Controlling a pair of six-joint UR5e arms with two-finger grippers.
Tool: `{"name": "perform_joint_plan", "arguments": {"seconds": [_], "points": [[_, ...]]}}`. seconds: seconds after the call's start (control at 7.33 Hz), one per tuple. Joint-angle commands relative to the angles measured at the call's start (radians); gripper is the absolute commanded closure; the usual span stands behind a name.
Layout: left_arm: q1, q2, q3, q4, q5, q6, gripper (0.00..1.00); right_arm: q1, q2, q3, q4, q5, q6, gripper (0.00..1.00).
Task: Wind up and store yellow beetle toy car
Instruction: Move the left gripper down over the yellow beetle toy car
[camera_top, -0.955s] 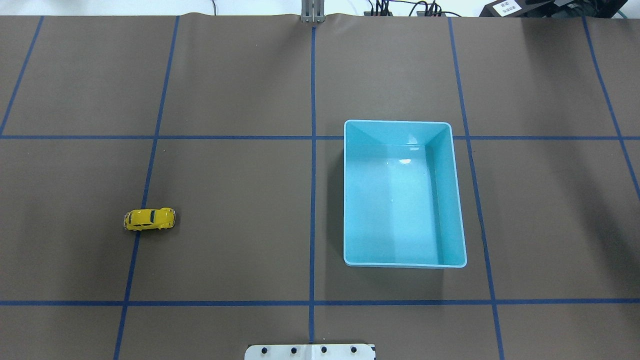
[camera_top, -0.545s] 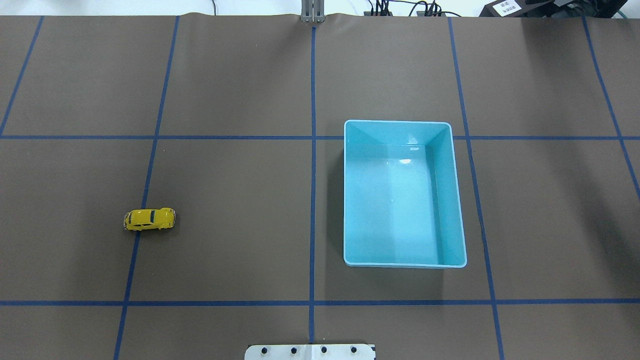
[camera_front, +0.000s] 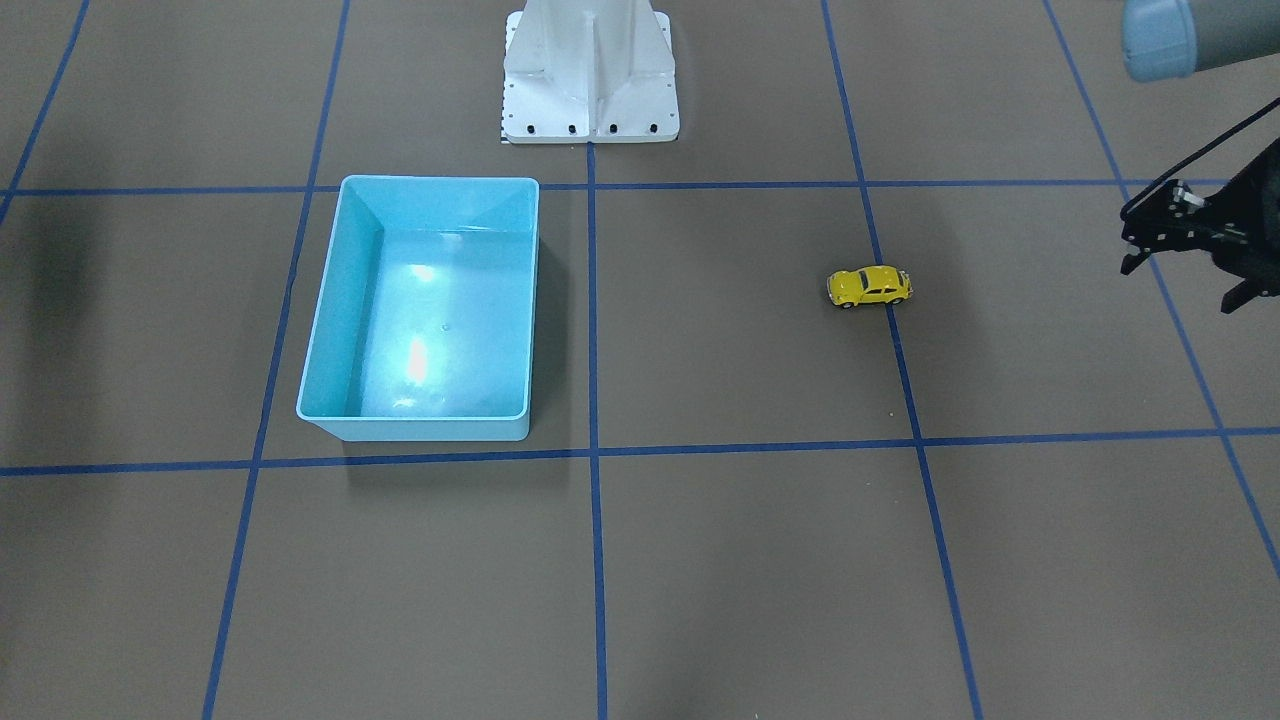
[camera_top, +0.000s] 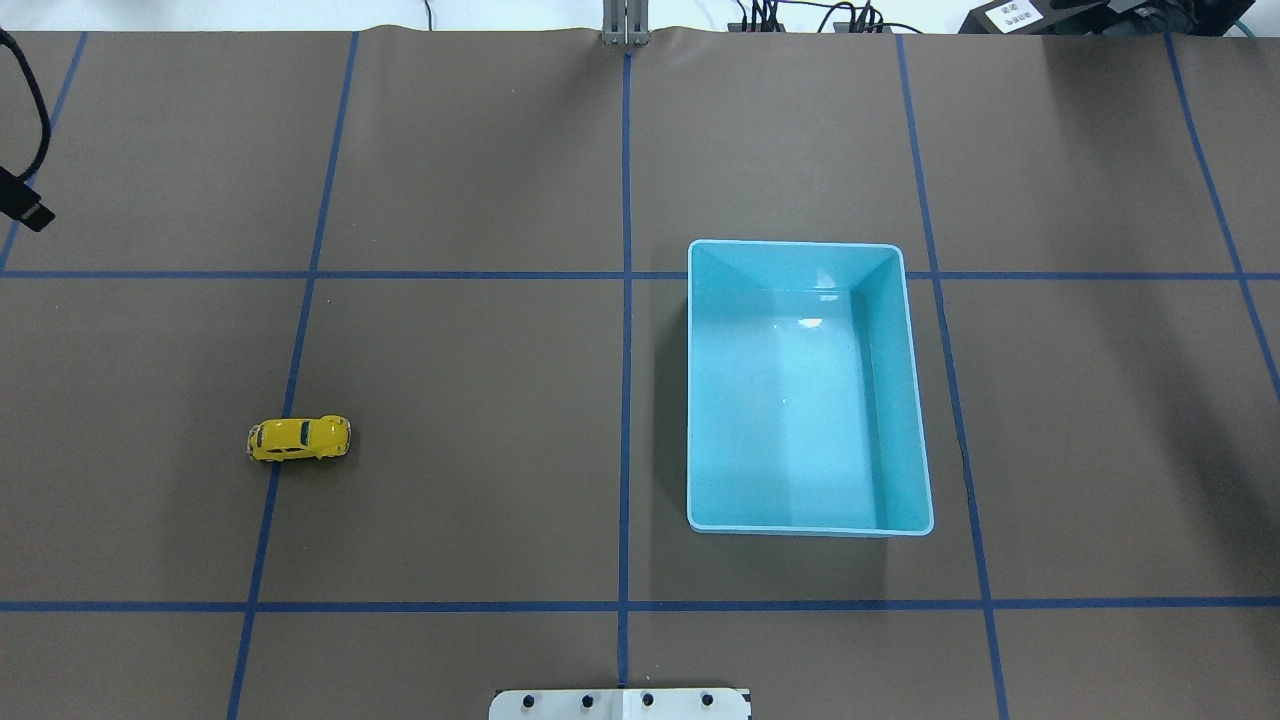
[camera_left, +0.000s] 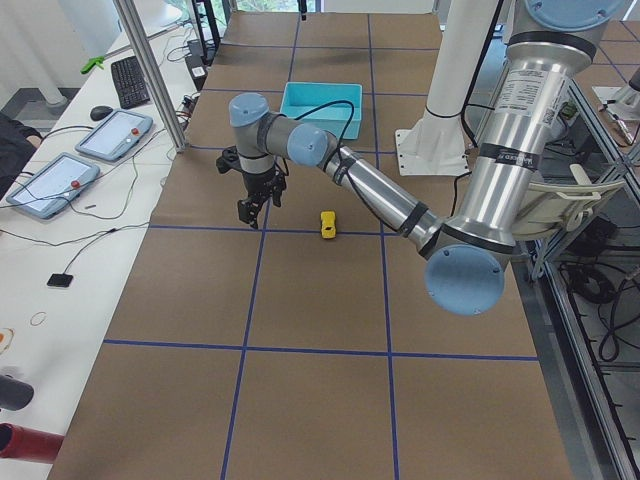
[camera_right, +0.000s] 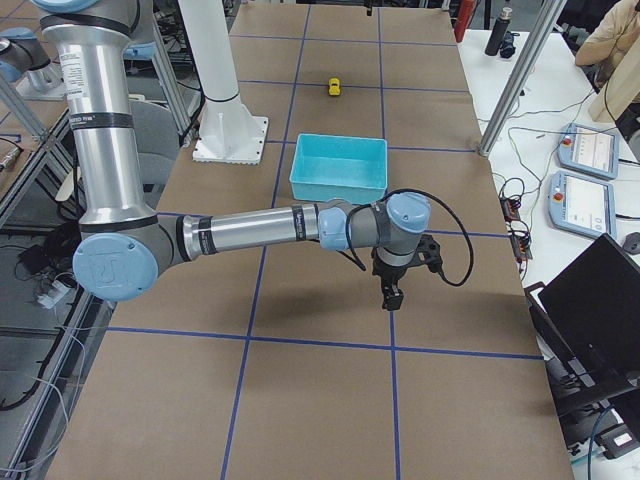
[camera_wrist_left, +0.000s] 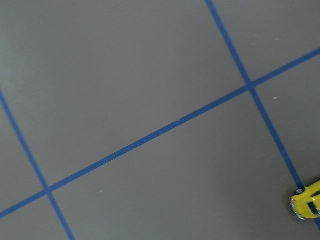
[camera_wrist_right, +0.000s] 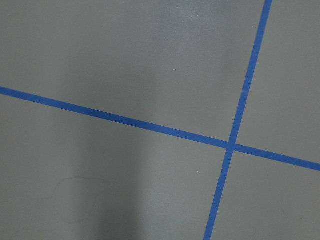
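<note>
The yellow beetle toy car (camera_top: 299, 438) stands on its wheels on the brown table, on a blue tape line left of centre. It also shows in the front-facing view (camera_front: 870, 286), the left side view (camera_left: 327, 223) and at the left wrist view's edge (camera_wrist_left: 307, 201). My left gripper (camera_front: 1180, 287) hovers above the table, open and empty, with the car on its inner side (camera_left: 260, 205). My right gripper (camera_right: 390, 295) shows only in the right side view, beyond the bin's outer side; I cannot tell if it is open or shut. The light blue bin (camera_top: 905, 400) is empty.
The bin (camera_front: 330, 300) sits right of the table's centre line in the overhead view. The white robot base (camera_front: 590, 90) stands at the table's near edge. Blue tape lines grid the brown table. Tablets and cables lie on side tables (camera_left: 110, 135).
A black cable and part of my left wrist have come into the overhead view at its left edge. The car and the bin have not moved.
</note>
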Motion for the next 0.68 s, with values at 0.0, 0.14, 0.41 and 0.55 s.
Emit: {"name": "perform_joint_plan", "arguments": {"seconds": [0.0,0.14,0.41,0.55], "points": [[0.078,-0.011,-0.052,0.004,0.057,0.266,0.00,0.000,0.001,-0.001,0.000,0.000,0.000,0.00],[0.118,-0.017,-0.058,0.003,0.068,0.330,0.00,0.000,0.001,-0.001,0.000,0.002,0.000,0.00],[0.213,-0.061,-0.056,0.004,0.149,0.335,0.00,0.000,-0.001,-0.001,0.000,0.002,0.000,0.00],[0.241,-0.069,-0.054,0.004,0.151,0.324,0.00,0.000,-0.001,-0.001,0.000,0.000,0.000,0.00]]}}
